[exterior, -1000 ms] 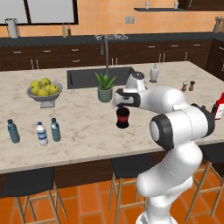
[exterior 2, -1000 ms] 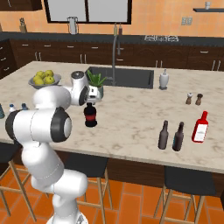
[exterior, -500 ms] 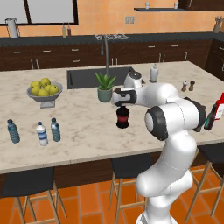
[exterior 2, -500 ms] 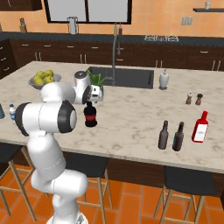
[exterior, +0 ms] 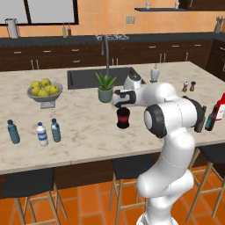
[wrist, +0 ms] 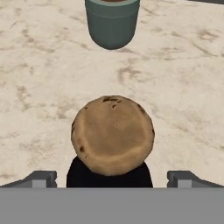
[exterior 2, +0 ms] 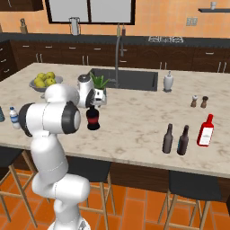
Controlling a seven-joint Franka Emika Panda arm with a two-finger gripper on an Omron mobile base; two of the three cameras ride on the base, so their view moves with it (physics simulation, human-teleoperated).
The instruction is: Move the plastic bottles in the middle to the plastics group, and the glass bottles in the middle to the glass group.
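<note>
Round-bellied black bottle (exterior: 123, 118): upright on the bench (exterior: 88, 127) near its middle, red label facing the front edge, just in front of the potted plant (exterior: 106, 87); from the hand view its brown cork top (wrist: 113, 134) sits centred between the two finger tips.
End effector (exterior: 123, 99): directly above that bottle, jaws spread fully wide, one tip on either side of the cork and neither touching it — nothing held.
Slimmer dark bottles: two, (exterior 2: 168, 139) and (exterior 2: 183, 140), stand side by side toward the bench's right end, just beside the red bottle (exterior 2: 205, 130) with the white label.
Grey-blue water bottle (exterior: 55, 130): at the left end, just beside the clear white-labelled bottle (exterior: 41, 134); the deeper blue bottle (exterior: 13, 132) stands a little further left.
Fruit bowl (exterior: 44, 90): behind the water bottles, holding yellow-green fruit.
Sink (exterior: 101, 77): set into the bench behind the plant, tap rising at its near edge.
Pepper shakers (exterior 2: 198, 101): a pair on the right, behind the dark bottles; probably one lighter than the other — too small to be sure.
</note>
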